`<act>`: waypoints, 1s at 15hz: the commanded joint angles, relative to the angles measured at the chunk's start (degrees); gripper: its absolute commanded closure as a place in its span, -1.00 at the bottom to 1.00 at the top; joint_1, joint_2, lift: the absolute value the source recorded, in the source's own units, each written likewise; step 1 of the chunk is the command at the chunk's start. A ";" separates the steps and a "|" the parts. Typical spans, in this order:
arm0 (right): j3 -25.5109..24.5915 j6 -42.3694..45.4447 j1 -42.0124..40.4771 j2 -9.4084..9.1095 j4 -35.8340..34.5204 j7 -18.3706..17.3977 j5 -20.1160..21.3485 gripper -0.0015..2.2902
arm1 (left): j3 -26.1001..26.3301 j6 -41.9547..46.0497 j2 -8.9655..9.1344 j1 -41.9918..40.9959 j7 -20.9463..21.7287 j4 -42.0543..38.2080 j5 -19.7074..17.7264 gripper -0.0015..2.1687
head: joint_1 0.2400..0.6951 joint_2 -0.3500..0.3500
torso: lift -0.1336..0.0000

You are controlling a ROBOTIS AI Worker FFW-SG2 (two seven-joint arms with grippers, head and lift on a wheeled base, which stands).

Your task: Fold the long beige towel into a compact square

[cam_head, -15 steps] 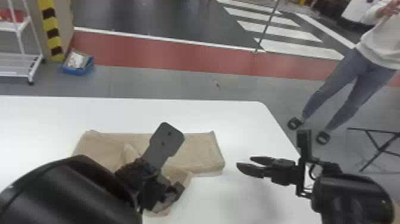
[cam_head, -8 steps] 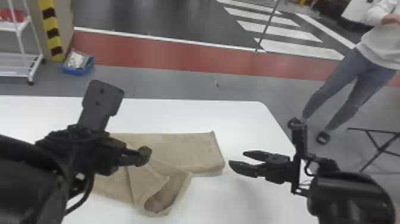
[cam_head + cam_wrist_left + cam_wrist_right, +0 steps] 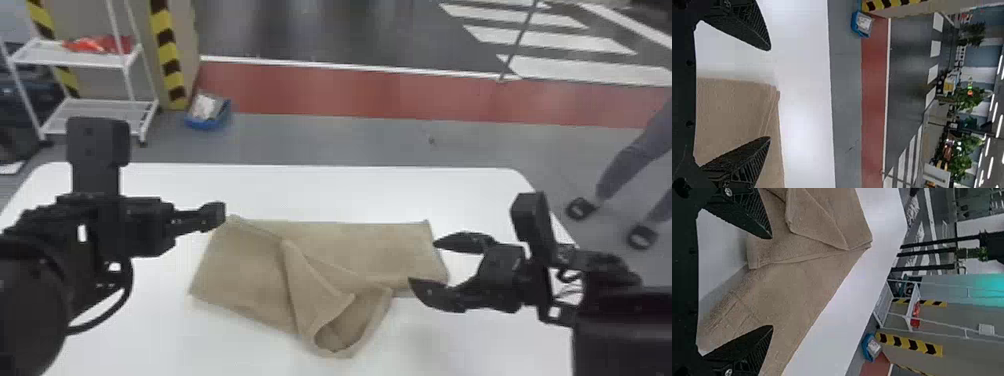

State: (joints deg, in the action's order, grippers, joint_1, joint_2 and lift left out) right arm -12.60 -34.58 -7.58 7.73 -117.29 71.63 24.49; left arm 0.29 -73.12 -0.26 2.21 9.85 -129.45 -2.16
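The beige towel (image 3: 370, 250) lies across the table, its left part folded over at an angle with a loose, open flap curling up near the front middle. My left gripper (image 3: 217, 217) is just above the towel's back left corner; in the left wrist view the left gripper (image 3: 770, 94) stands open, the towel (image 3: 730, 113) beyond its fingers. At the towel's right end is my right gripper (image 3: 425, 262), open, one fingertip overlapping the towel's edge from this angle. The right wrist view shows the right gripper (image 3: 772, 282) with spread fingers and the towel (image 3: 789, 290) beyond them.
The white table (image 3: 325, 190) has bare surface behind and in front of the towel. Past it on the floor stand a white shelf cart (image 3: 95, 107) and a blue bin (image 3: 207, 112). A person's legs (image 3: 632, 150) show beyond the table's right side.
My left gripper has moved left, off the towel's middle, uncovering the folded flap. The head view has turned left. The right gripper now appears nearer the towel's right end.
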 commanded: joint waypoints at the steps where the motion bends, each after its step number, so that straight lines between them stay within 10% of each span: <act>1: 4.51 3.50 -2.08 1.24 -3.20 0.09 4.69 -0.91 | -6.01 3.37 0.41 -1.77 0.26 0.16 -1.44 -0.92 | 1.00 -0.19 | -0.86; 7: 14.88 6.49 -2.00 5.28 -4.70 2.55 15.76 -0.86 | -12.16 3.73 0.41 -5.02 0.87 -0.02 -3.90 -0.92 | 1.00 0.27 | -0.86; 15: 24.72 6.31 2.14 4.67 0.58 2.73 23.76 -0.68 | -12.51 3.73 0.41 -6.34 0.96 -0.54 -4.69 -0.92 | 1.00 0.44 | -0.86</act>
State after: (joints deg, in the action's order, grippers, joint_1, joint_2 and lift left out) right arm 10.64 -28.23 -6.31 12.63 -117.98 74.42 47.26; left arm -12.03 -69.40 -0.26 -3.85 10.74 -129.84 -6.65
